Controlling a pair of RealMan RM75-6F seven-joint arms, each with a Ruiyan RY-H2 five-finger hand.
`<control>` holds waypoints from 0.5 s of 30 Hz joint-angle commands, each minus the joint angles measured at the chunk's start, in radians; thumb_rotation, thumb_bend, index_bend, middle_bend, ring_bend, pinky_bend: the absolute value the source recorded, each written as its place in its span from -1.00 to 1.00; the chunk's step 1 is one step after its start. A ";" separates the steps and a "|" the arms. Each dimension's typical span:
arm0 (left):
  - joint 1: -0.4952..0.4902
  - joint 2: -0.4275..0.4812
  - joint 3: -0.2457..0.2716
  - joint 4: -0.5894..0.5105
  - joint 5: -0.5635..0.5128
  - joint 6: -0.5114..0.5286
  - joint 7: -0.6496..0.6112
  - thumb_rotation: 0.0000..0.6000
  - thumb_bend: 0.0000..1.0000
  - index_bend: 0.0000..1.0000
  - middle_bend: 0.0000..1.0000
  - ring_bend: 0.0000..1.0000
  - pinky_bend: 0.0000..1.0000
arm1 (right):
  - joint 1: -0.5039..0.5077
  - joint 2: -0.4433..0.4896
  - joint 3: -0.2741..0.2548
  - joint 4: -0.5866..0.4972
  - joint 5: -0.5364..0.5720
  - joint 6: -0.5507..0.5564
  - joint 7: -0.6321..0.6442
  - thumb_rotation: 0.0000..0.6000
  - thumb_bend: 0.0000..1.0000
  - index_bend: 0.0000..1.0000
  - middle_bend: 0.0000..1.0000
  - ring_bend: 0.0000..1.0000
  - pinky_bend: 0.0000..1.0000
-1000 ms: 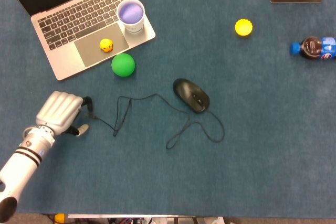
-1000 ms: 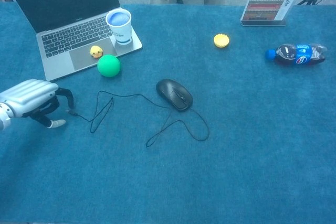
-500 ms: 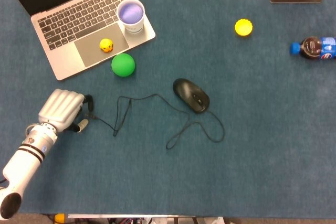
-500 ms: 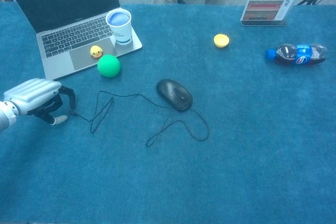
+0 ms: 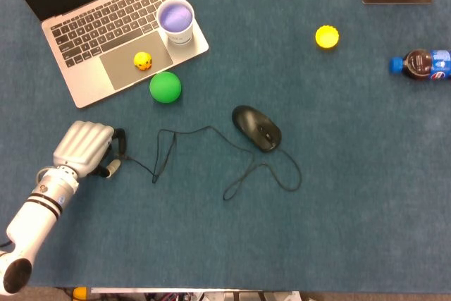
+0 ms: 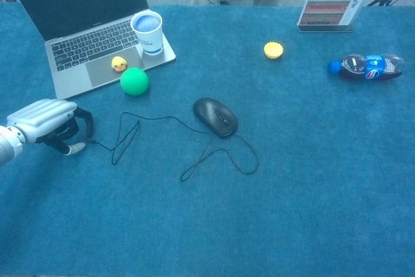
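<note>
The left robot hand [image 5: 84, 149] curls its fingers around the plug end of the mouse cable [image 5: 169, 147]; a weak pinch could drop it, and a hard pull might drag the mouse [image 5: 256, 128] toward the green ball [image 5: 165, 87].

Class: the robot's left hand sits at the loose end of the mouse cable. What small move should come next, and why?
Probably pinch the fingers together on the cable's plug end. The left hand is curled over it on the table, but neither view shows a firm grip, and the cable lies slack back to the mouse.
</note>
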State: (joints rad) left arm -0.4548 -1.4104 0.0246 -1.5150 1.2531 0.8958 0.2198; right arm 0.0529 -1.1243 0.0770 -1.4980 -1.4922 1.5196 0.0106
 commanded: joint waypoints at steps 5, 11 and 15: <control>0.000 -0.013 -0.002 0.014 -0.011 -0.003 -0.018 1.00 -0.28 0.03 0.83 0.83 0.68 | -0.004 0.002 0.001 0.001 0.003 0.004 0.002 1.00 -0.26 0.22 -0.10 -0.29 -0.16; 0.002 -0.019 -0.002 0.021 -0.011 0.006 -0.032 1.00 -0.25 0.09 0.86 0.84 0.68 | -0.006 0.003 0.003 0.001 0.004 0.007 0.005 1.00 -0.26 0.22 -0.10 -0.29 -0.16; 0.005 -0.020 -0.006 0.022 -0.011 0.015 -0.041 1.00 -0.25 0.13 0.88 0.85 0.69 | -0.007 0.002 0.004 0.003 0.005 0.007 0.006 1.00 -0.26 0.22 -0.10 -0.29 -0.16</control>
State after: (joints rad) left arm -0.4503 -1.4301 0.0193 -1.4936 1.2418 0.9110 0.1789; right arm 0.0462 -1.1225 0.0809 -1.4952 -1.4875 1.5267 0.0172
